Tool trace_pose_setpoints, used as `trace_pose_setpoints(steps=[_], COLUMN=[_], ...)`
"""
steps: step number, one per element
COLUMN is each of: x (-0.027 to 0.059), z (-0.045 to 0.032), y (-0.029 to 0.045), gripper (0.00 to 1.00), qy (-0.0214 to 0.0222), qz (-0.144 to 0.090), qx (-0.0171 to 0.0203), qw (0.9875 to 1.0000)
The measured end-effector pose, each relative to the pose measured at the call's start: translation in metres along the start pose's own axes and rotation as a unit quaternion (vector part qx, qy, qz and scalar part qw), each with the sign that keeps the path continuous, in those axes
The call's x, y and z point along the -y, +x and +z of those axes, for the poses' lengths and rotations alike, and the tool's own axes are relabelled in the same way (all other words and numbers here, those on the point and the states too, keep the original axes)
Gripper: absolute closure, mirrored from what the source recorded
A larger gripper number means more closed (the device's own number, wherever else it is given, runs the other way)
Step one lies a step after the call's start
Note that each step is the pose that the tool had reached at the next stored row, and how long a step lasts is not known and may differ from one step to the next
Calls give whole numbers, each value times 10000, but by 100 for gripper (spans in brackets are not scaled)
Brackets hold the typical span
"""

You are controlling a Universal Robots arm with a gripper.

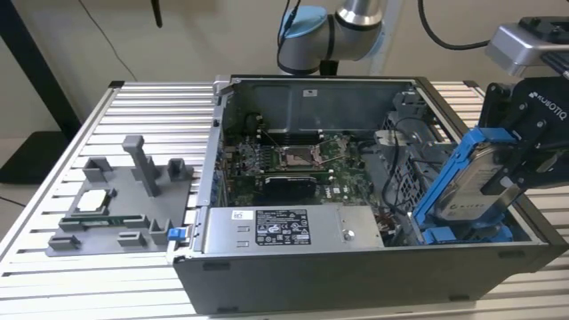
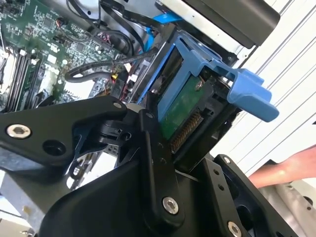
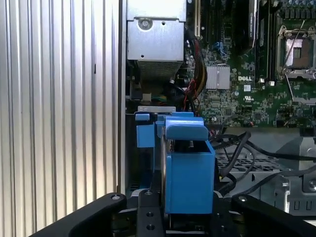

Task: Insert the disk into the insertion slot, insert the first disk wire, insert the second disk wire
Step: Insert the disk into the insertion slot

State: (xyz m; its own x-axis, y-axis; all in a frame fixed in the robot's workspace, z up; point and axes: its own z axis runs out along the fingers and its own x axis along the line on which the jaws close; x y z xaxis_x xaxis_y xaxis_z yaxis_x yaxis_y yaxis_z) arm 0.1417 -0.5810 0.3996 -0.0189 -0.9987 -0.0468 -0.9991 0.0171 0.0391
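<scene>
I am gripping the disk [image 1: 470,179] in my gripper [image 1: 518,175], the black fingers [image 2: 154,148] closed tight on its two sides so that the blue caddy is pinched between them. The disk is standing steeply tilted at the exterior view's right, over the near right corner of the open computer case [image 1: 356,280], with its upper end leaning out past the case wall. Its lower end is reaching down to the blue rails of the insertion slot [image 1: 442,235]; I cannot tell whether it is touching them. In the second wrist view the green board on the underside of the disk [image 2: 183,106] is facing the camera, and the caddy's blue tab [image 2: 249,91] is sticking out beyond it.

Just beside the slot, black cables [image 1: 396,167] are looping across the inside of the case. Farther toward the exterior view's left, the grey labelled power-supply box [image 1: 294,229] is lying along the near wall, and the motherboard with its square processor socket [image 1: 298,157] is lying beyond it. Outside the case, on the slatted table [image 1: 53,293], a grey fixture [image 1: 124,200] is sitting well apart at the exterior view's left. A person's hand [image 2: 289,170] is showing over the slats in the second wrist view
</scene>
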Motion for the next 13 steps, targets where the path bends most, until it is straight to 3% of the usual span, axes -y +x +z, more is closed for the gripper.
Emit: trace_pose_setpoints(steps=[13], x=[1], z=[166], y=[-22], gripper=[100], qy=[0], qz=[-1], qx=[16], qw=[10000])
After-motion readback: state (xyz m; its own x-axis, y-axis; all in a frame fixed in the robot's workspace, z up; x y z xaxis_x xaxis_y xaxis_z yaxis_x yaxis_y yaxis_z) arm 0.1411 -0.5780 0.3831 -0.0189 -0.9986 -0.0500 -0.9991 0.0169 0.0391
